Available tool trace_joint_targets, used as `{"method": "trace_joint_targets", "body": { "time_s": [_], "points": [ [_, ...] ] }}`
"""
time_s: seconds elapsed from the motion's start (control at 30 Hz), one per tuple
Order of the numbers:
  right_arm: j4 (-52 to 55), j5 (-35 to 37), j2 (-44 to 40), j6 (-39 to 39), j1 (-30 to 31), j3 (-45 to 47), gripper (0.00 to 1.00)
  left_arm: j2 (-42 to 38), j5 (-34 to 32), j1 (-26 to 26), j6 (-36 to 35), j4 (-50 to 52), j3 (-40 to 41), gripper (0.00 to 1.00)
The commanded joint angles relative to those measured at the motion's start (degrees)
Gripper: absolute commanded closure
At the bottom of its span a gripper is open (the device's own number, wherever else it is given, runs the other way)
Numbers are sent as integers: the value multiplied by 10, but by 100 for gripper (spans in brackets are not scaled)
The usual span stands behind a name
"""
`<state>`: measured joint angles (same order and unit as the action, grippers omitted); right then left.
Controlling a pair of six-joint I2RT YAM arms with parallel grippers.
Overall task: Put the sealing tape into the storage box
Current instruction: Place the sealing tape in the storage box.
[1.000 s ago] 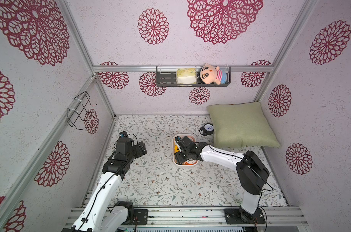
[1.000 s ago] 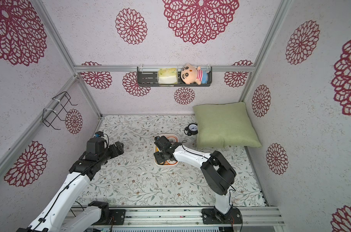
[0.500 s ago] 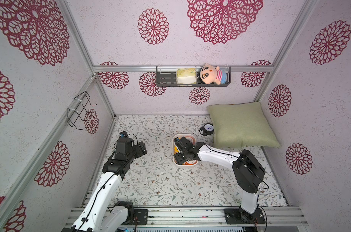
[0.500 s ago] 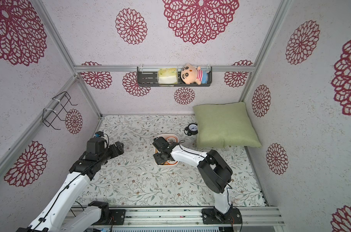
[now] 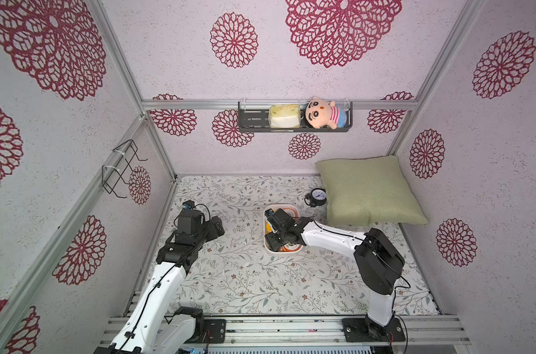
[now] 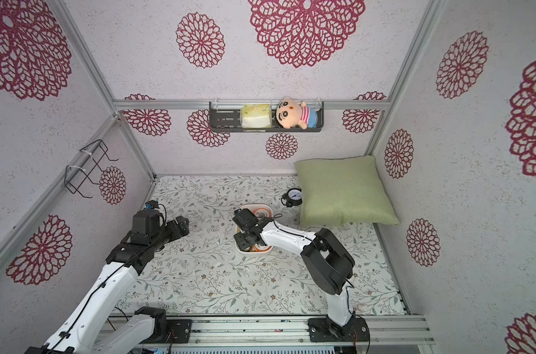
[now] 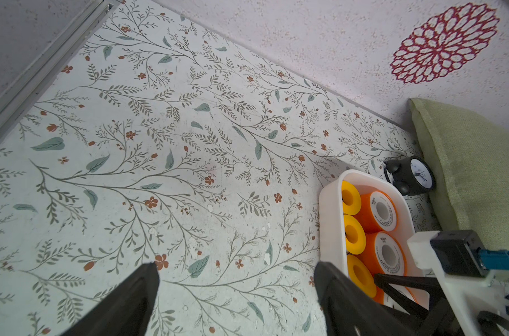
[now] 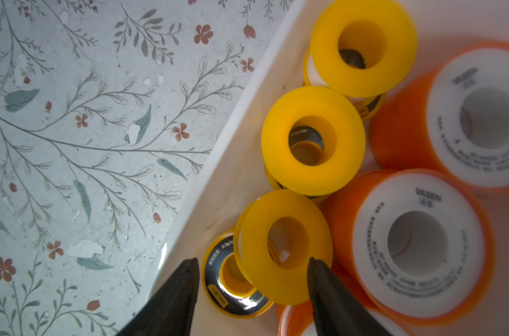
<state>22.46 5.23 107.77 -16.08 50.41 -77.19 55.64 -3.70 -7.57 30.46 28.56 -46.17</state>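
The white storage box [image 5: 283, 253] [image 6: 254, 252] stands mid-table and holds several sealing tape spools. Inside it, yellow spools [image 8: 313, 139] line the wall [image 8: 236, 116], next to white-faced orange ones [image 8: 416, 244]. My right gripper [image 8: 252, 263] [image 5: 273, 237] reaches down into the box, open. Its fingers straddle a tilted yellow spool [image 8: 285, 247] that leans on a black-ringed spool [image 8: 230, 279]. There is a gap beside one finger. My left gripper [image 7: 237, 270] [image 5: 216, 226] hangs open over bare table left of the box [image 7: 330, 209], holding nothing.
A black alarm clock [image 5: 317, 196] stands just behind the box, against a green pillow [image 5: 368, 190] at the back right. A dark wall shelf [image 5: 294, 128] holds a doll and a sponge. A wire rack [image 5: 119, 168] hangs on the left wall.
The right arm has moved slightly down, its gripper staying down in the box. The left arm has not moved.
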Motion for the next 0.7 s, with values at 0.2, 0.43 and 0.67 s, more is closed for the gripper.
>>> {"method": "trace_joint_targets", "body": {
  "time_s": [0.2, 0.43, 0.67],
  "points": [
    [-22, -53, -34, 5, 1, 13, 47, 2, 1, 6, -4, -11, -3, 8],
    [-31, -74, -35, -2, 0, 23, 62, 2, 0, 6, -4, -11, -3, 8],
    [-45, -96, -42, -3, -1, 33, 66, 2, -1, 6, -4, -11, -3, 8]
  ]
}}
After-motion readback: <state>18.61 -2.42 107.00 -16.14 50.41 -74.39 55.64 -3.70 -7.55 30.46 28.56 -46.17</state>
